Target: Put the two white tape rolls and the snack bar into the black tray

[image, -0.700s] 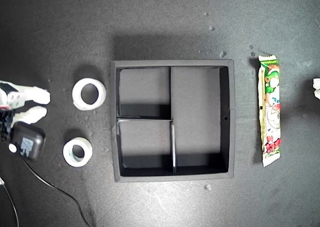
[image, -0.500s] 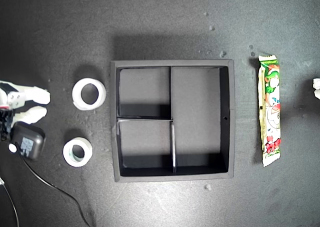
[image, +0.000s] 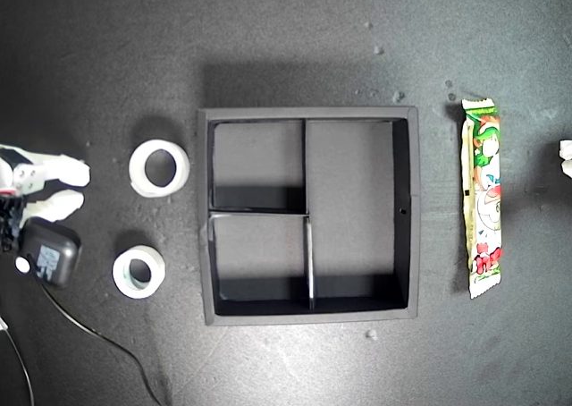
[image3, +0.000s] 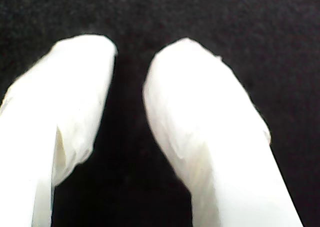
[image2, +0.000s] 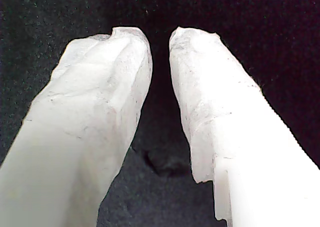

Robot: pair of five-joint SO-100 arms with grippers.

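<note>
While outside: rolls (image: 159, 167), bar (image: 481, 198)

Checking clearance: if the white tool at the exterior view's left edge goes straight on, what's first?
Likely the larger white ring-shaped tape roll, clipping its near rim; tool height unclear, it may pass over.

Black tray (image: 407, 211): matte, looks like foam board or plastic, on a dark, matte, speckled, slightly rough mat (image: 295, 39). Snack bar (image: 481, 198): glossy printed film wrapper; both tape rolls (image: 158, 166) (image: 138, 273): smooth white with a soft sheen. My first gripper (image2: 160, 37) fingers: white, rough, scuffed wrap; my second gripper (image3: 131, 49): similar white wrap, too blurred for texture.
</note>
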